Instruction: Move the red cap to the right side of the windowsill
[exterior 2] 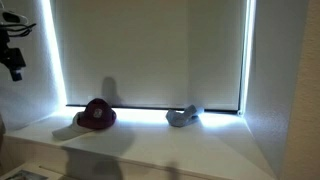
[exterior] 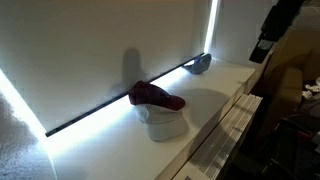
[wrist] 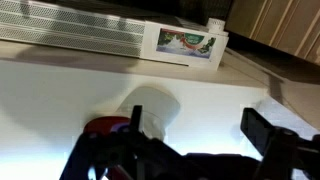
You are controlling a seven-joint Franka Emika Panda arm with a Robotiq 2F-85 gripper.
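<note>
The red cap [exterior: 152, 96] lies on top of a pale grey-white cap [exterior: 166, 123] on the white windowsill [exterior: 215, 95]. It shows in both exterior views [exterior 2: 97, 114]. In the wrist view the red cap [wrist: 105, 126] is at the lower left, next to the pale cap [wrist: 156, 104]. My gripper [exterior: 268, 40] hangs high in the air, well away from the caps, also in an exterior view [exterior 2: 12, 60]. Its jaws [wrist: 200, 125] are open and empty above the bare sill [wrist: 60, 90].
A blue-grey cap [exterior: 200, 64] lies farther along the sill by the light strip [exterior 2: 183, 117]. A ribbed radiator grille [wrist: 70, 30] and a small picture box [wrist: 185, 42] sit past the sill's front edge. A closed blind [exterior 2: 150, 50] backs the sill.
</note>
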